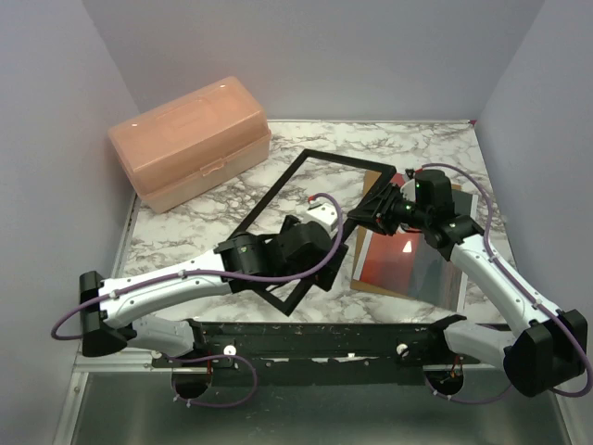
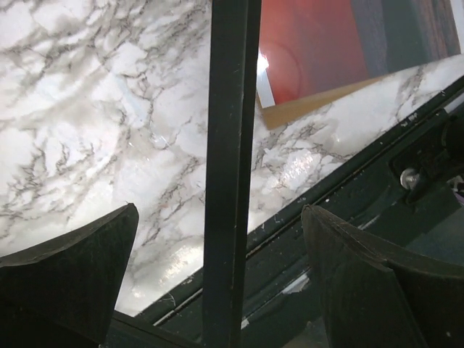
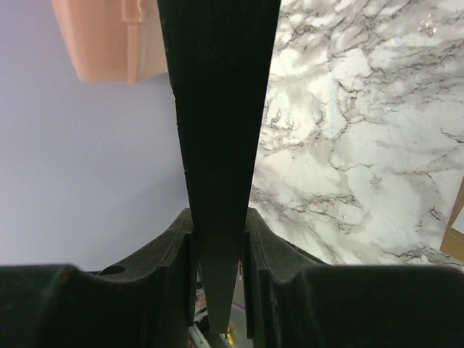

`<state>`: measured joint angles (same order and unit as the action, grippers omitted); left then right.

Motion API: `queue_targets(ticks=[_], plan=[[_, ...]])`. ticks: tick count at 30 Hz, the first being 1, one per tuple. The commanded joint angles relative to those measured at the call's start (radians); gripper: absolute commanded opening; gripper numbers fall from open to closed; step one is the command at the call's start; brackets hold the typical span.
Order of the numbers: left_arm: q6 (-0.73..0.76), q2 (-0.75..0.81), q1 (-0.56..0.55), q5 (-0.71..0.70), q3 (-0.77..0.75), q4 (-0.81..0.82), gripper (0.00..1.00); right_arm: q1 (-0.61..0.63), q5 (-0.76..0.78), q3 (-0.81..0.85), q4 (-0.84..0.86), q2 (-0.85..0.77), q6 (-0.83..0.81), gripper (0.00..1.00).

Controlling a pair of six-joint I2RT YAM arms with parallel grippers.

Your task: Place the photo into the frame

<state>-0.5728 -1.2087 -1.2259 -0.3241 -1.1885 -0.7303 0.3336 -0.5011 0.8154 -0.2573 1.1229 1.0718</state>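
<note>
There are two grippers, the left gripper and the right gripper, one frame (a bar between the spread left fingers, the same one pinched by the right fingers), one photo beyond the left fingers, one brown board beneath it, and one peach box.

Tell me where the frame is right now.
In the top view the frame is central, between the orange box and the photo; the right pincer grips its right side, the open left pincer straddles the same side.
</note>
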Motion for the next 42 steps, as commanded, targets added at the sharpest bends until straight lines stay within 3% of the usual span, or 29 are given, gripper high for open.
queue_targets(ticks=[1,7,10,15,20,27,29,32,40,42], plan=[[0.044,-0.137,-0.057,-0.179,-0.178,-0.182,0.99,-0.004,0.102,0.137,-0.171,-0.038,-0.070,0.03],[0.004,-0.340,-0.135,-0.394,-0.399,-0.385,0.97,-0.004,0.116,0.235,-0.241,-0.052,-0.070,0.02],[-0.051,-0.440,-0.160,-0.474,-0.496,-0.513,0.88,-0.004,0.108,0.246,-0.247,-0.061,-0.060,0.03],[-0.114,-0.514,-0.172,-0.529,-0.524,-0.600,0.72,-0.004,0.074,0.221,-0.217,-0.085,-0.025,0.03],[-0.153,-0.503,-0.175,-0.538,-0.480,-0.604,0.53,-0.004,0.050,0.199,-0.197,-0.111,0.003,0.04],[-0.154,-0.516,-0.176,-0.576,-0.496,-0.644,0.04,-0.004,0.027,0.175,-0.168,-0.130,0.001,0.09],[-0.163,-0.523,-0.175,-0.587,-0.516,-0.673,0.00,-0.004,0.024,0.165,-0.151,-0.139,-0.007,0.17],[-0.163,-0.512,-0.176,-0.595,-0.538,-0.690,0.00,-0.004,0.032,0.153,-0.145,-0.147,-0.020,0.46],[-0.010,-0.340,-0.159,-0.503,-0.529,-0.538,0.00,-0.004,0.057,0.139,-0.127,-0.194,-0.020,0.99],[0.038,-0.287,-0.138,-0.448,-0.520,-0.479,0.00,-0.005,0.056,0.134,-0.112,-0.205,-0.019,1.00]])
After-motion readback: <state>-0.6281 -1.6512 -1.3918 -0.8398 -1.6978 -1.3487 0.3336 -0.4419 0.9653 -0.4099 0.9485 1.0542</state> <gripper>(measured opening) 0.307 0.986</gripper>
